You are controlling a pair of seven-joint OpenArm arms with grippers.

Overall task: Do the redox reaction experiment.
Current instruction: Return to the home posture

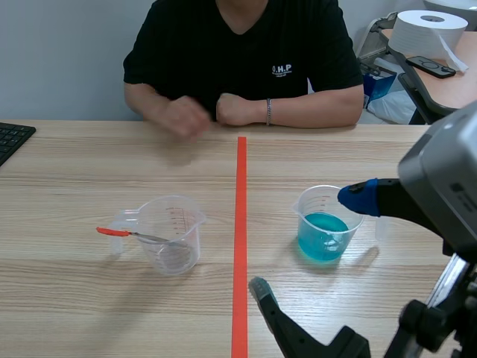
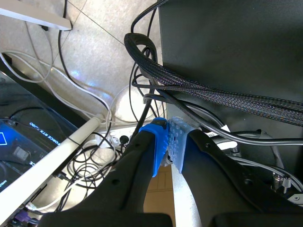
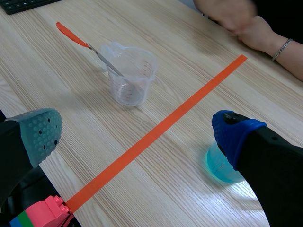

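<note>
A clear plastic beaker (image 1: 173,235) (image 3: 130,75) stands left of the orange tape line, with a metal spatula with an orange handle (image 1: 113,232) (image 3: 71,34) leaning in it. Right of the line stands a second beaker holding blue liquid (image 1: 323,233) (image 3: 218,166). My right gripper (image 1: 309,243) (image 3: 137,132) hangs open above the table. Its blue-padded finger (image 1: 358,198) sits over the blue beaker's rim and hides part of it. The left gripper (image 2: 168,146) is shut on nothing, facing cables below the table, and does not show in the scene view.
A person sits across the table with one hand (image 1: 212,113) resting near the far edge and the other moving. A keyboard corner (image 1: 11,138) lies at the far left. Coloured toy bricks (image 3: 45,213) lie near the table's front edge. A paper roll (image 1: 428,30) is on another table behind.
</note>
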